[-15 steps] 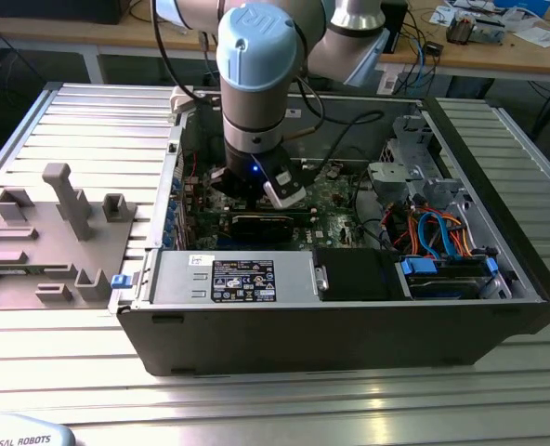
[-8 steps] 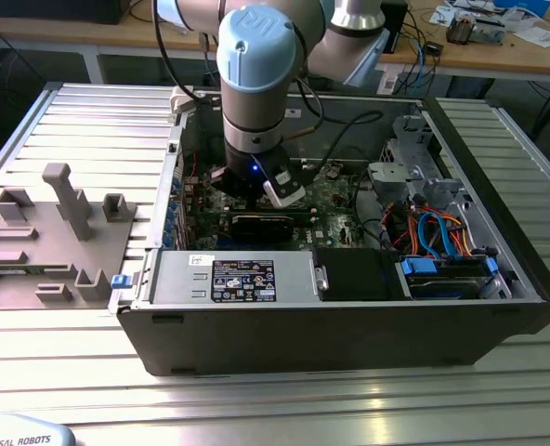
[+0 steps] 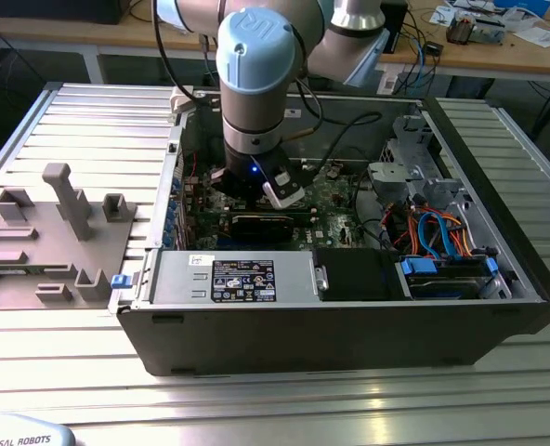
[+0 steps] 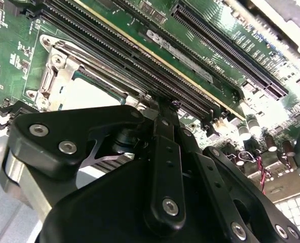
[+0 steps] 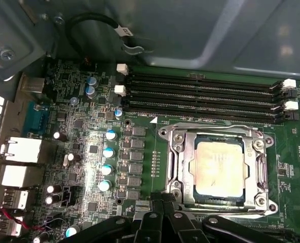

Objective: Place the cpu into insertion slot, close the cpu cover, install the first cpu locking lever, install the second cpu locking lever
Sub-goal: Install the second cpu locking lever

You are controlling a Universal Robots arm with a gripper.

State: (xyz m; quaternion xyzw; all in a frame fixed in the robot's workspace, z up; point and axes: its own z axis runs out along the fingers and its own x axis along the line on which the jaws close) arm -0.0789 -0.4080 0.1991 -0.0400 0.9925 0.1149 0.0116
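In the first wrist view the cpu (image 5: 218,167) lies flat in the insertion slot (image 5: 265,206), its dull silver top showing through the window of the cpu cover (image 5: 186,169). The cover lies down over the chip. Thin metal levers run along the socket's sides; whether they are latched I cannot tell. My gripper (image 5: 162,203) sits at the socket's near edge with its dark fingertips close together and nothing between them. In the second wrist view the gripper (image 4: 162,107) points at the board beside the cpu cover (image 4: 56,76) and the pale cpu (image 4: 91,93).
Long black memory slots (image 5: 200,93) run just beyond the socket. Capacitors and rear ports (image 5: 18,152) lie to one side. In the exterior view the arm (image 3: 254,111) reaches into the open case, with the power supply (image 3: 229,279), a drive bay (image 3: 442,269) and cables (image 3: 433,223) around it.
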